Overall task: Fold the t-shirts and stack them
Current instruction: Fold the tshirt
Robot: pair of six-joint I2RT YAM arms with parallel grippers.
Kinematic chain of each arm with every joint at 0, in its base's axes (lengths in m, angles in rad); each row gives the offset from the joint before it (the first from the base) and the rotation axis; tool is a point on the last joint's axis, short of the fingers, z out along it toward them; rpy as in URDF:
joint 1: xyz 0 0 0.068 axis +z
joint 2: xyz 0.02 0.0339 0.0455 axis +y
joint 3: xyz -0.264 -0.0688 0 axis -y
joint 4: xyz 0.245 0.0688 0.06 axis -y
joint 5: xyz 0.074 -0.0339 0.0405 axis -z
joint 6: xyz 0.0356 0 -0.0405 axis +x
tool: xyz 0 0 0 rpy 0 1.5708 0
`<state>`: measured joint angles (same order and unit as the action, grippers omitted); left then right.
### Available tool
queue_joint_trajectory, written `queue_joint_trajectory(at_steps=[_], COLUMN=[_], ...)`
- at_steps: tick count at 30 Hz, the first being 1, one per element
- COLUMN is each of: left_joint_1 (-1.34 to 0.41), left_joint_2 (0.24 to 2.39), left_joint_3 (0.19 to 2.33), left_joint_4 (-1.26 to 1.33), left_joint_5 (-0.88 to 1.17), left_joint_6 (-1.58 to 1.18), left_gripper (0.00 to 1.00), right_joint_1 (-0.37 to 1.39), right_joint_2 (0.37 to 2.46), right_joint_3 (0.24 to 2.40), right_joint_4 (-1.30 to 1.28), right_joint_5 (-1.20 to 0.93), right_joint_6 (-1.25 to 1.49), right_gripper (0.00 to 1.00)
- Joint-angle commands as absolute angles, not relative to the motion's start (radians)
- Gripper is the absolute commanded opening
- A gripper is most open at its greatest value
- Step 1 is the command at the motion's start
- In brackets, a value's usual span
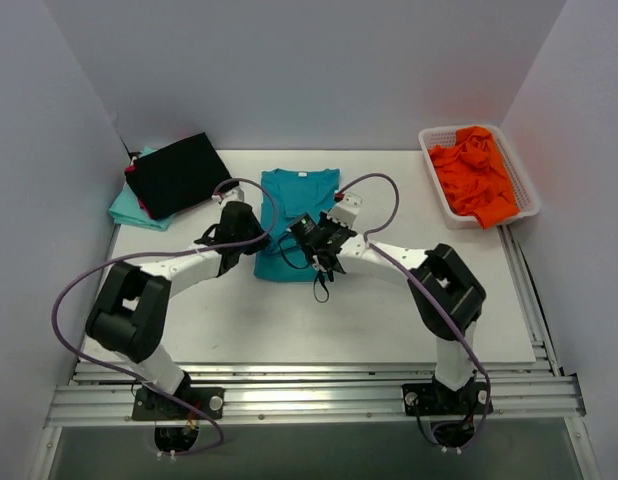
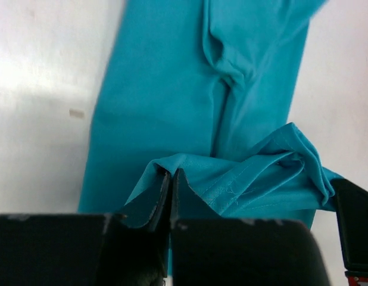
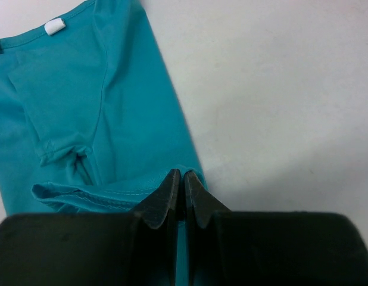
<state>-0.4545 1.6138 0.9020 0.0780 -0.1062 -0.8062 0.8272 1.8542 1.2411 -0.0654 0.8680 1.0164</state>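
While both our claws are pinched shut on the bottom hem of the teal shirt (image 1: 294, 215) lying near the middle of the table (image 1: 389, 320), the left claw (image 2: 171, 179) holding one lifted corner and the right claw (image 3: 179, 182) the other, we judge we are partway through folding it lengthwise. Next, we think, both corners must travel together toward the collar at the far edge, kept level so the hem lands square, before the shirt joins the black shirt (image 1: 177, 173) stacked at the far left corner.
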Motion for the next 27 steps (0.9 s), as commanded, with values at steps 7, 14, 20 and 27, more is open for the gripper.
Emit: queue_joint_trajectory(at_steps=[7,14,20,27], left_joint_1=[-0.238,-0.221,-0.236,-0.351], left_joint_2=[2.017,1.835,1.634,1.499], left_joint_3=[1.259,1.201,0.976,0.715], left_joint_4=[0.242,0.239,0.241,0.325], left_joint_5=[0.219,0.143,0.063,0.009], left_joint_6=[-0.784,-0.756,-0.773,-0.802], left_gripper=[0.94,0.94,0.94,0.94], right_joint_1=[0.658,0.649,0.695,0.902], right_joint_2=[2.151,1.993,1.766,1.531], right_joint_3=[1.61,1.518,1.228,0.849], right_joint_4=[-0.129,-0.038,0.06,0.313], right_joint_5=[0.824,0.9,0.874,0.853], right_joint_6=[0.901,0.81,0.877,0.821], right_gripper=[0.94,1.0,1.0,1.0])
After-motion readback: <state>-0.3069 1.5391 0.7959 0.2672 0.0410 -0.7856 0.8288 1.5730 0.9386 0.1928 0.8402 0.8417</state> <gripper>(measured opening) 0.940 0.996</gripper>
